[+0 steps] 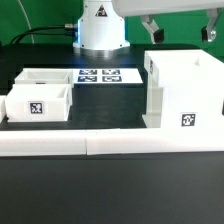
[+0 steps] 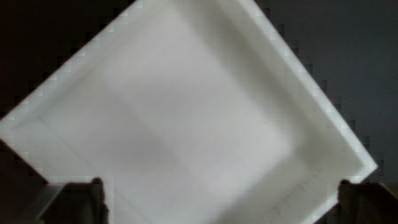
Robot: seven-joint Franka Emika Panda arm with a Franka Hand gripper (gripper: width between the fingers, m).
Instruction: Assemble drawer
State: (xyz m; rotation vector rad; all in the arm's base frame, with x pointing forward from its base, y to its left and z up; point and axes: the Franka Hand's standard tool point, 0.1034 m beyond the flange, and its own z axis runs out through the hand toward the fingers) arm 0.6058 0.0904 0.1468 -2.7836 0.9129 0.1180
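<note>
The tall white drawer housing (image 1: 185,90) stands at the exterior view's right, with a square marker on its lower front. It fills the wrist view (image 2: 187,110) as a big white panel turned cornerwise. Two small white open-top trays sit at the exterior view's left: the nearer tray (image 1: 38,102) shows a marker on its front, and the second tray (image 1: 47,77) lies just behind it. My gripper (image 1: 181,38) hovers above the housing, open and empty. In the wrist view the gripper (image 2: 222,205) has its dark fingertips (image 2: 80,200) wide apart over the panel.
The marker board (image 1: 100,75) lies flat between the trays and the housing, in front of the robot's white base (image 1: 100,25). A long low white border wall (image 1: 110,143) runs along the front of the black table.
</note>
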